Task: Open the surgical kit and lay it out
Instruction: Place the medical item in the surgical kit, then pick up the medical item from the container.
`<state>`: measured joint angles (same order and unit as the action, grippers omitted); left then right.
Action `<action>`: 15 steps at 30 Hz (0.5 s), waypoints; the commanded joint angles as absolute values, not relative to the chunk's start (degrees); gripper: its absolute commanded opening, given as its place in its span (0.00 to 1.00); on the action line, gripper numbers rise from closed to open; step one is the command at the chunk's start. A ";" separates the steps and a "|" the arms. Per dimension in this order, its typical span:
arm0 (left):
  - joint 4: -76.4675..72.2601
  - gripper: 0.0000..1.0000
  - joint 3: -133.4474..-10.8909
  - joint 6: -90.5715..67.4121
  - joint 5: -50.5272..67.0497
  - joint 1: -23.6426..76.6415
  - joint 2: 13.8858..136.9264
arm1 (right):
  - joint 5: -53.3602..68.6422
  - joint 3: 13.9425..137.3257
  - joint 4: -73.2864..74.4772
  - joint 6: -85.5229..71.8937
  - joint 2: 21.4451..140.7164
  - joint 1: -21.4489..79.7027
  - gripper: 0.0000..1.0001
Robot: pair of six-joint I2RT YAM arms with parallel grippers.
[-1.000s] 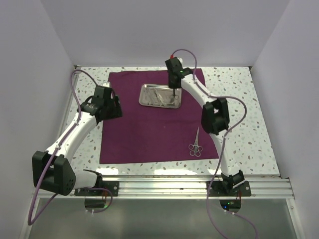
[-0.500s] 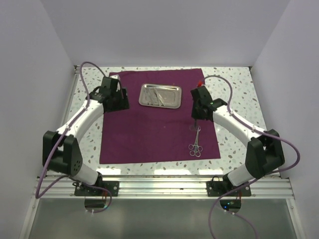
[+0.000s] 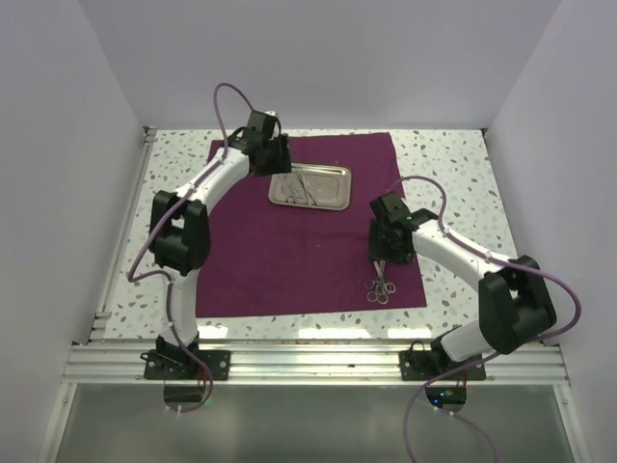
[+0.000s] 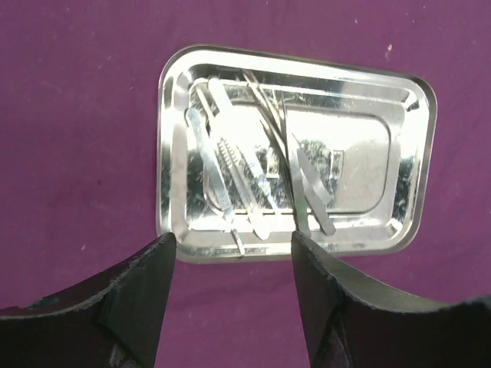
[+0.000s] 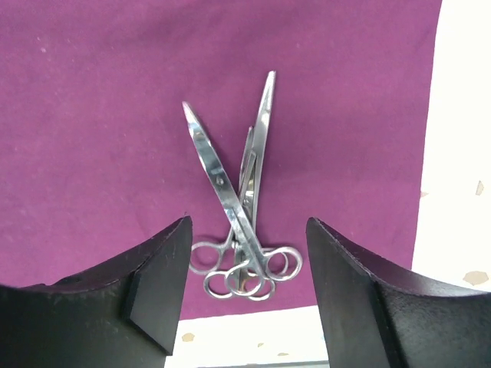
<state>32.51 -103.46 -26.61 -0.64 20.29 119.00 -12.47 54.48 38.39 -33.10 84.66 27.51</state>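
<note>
The surgical kit's maroon cloth (image 3: pixel 280 251) lies spread flat on the table. Its shiny steel tray (image 3: pixel 310 187) sits at the cloth's far middle and holds several slim silver instruments (image 4: pixel 253 176). My left gripper (image 4: pixel 232 249) hovers open over the tray's (image 4: pixel 406 161) far left corner, with nothing between its fingers. Three ring-handled instruments (image 5: pixel 238 199) lie crossed on the cloth's front right corner, seen in the top view as scissors (image 3: pixel 379 283). My right gripper (image 5: pixel 248 230) stands open above them, apart from them.
The speckled tabletop (image 3: pixel 463 183) surrounds the cloth, and bare table (image 5: pixel 460 153) shows right of the scissors. White walls close three sides. An aluminium rail (image 3: pixel 318 362) carrying both arm bases runs along the near edge.
My right gripper carried a ring-handled instrument from the tray to the front right, opened and left it crossed over the first two. My left arm swung over to the tray.
</note>
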 commanded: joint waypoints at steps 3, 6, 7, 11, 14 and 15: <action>34.54 0.61 -110.04 -28.30 -3.77 21.53 124.36 | -12.13 56.69 41.83 -32.43 79.28 27.77 0.65; 35.76 0.53 -110.74 -29.09 -5.71 22.50 126.03 | -12.57 57.21 43.06 -31.91 78.93 27.77 0.65; 36.64 0.51 -111.00 -29.35 -6.23 22.76 126.47 | -12.83 57.30 43.24 -31.90 78.93 27.86 0.65; 38.32 0.46 -109.79 -30.32 -8.00 24.60 127.53 | -13.53 57.66 44.12 -31.20 78.57 27.77 0.65; 37.88 0.46 -108.37 -30.41 -8.61 26.01 127.62 | -14.15 57.92 44.21 -31.11 78.49 27.69 0.65; 38.14 0.46 -108.37 -30.58 -8.87 26.28 127.79 | -14.24 58.09 44.30 -31.03 78.66 27.77 0.65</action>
